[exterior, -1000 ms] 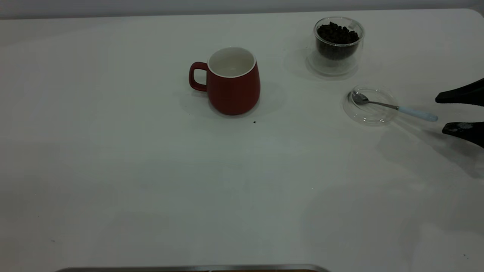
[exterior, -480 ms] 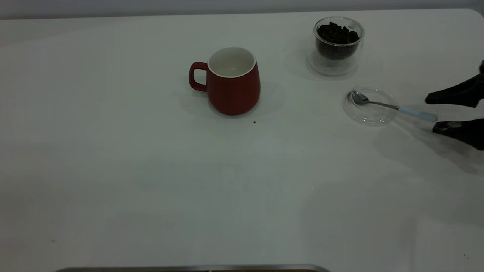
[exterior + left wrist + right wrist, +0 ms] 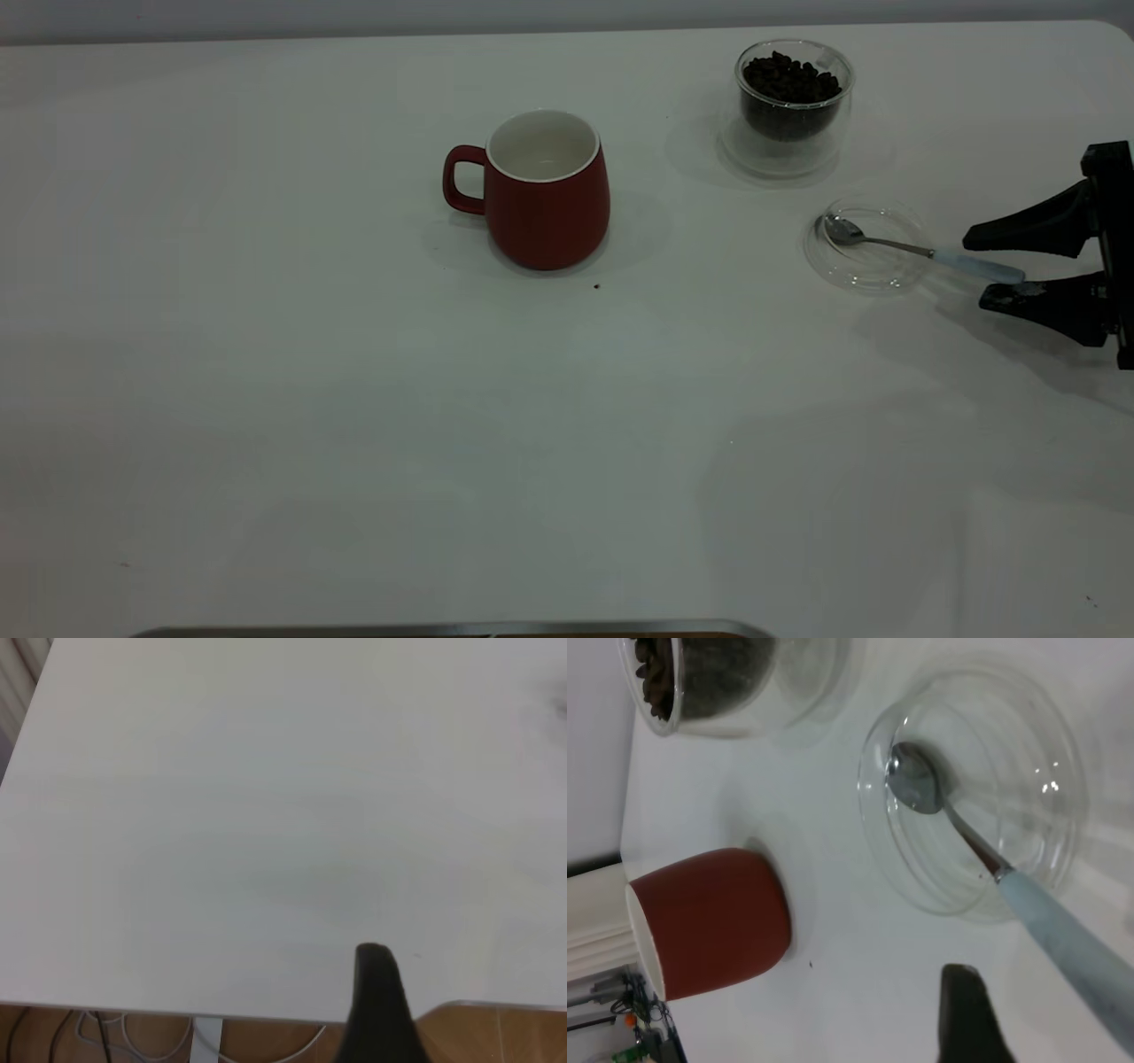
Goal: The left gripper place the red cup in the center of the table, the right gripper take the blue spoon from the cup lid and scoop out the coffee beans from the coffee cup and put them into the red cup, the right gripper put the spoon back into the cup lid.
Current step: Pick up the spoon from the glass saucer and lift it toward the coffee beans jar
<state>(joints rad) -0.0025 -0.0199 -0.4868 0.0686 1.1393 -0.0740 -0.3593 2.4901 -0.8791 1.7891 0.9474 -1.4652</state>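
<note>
The red cup (image 3: pixel 549 213) stands upright and empty near the middle of the white table (image 3: pixel 354 399), handle to the left; it also shows in the right wrist view (image 3: pixel 713 921). The coffee cup (image 3: pixel 791 133) with coffee beans (image 3: pixel 788 80) stands at the back right. The blue spoon (image 3: pixel 886 242) lies with its bowl in the cup lid (image 3: pixel 873 270) and its pale handle (image 3: pixel 1063 939) pointing right. My right gripper (image 3: pixel 974 271) is open, its fingers on either side of the handle's end. My left gripper (image 3: pixel 381 1010) is over bare table near an edge.
A tiny dark speck (image 3: pixel 596 286) lies just in front of the red cup. A metal edge (image 3: pixel 443 631) runs along the table's front. The left wrist view shows the table's edge with wooden floor (image 3: pixel 496 1036) and cables below.
My right gripper has moved left towards the spoon, and its fingers now flank the end of the blue handle. The cups, lid and spoon have not moved.
</note>
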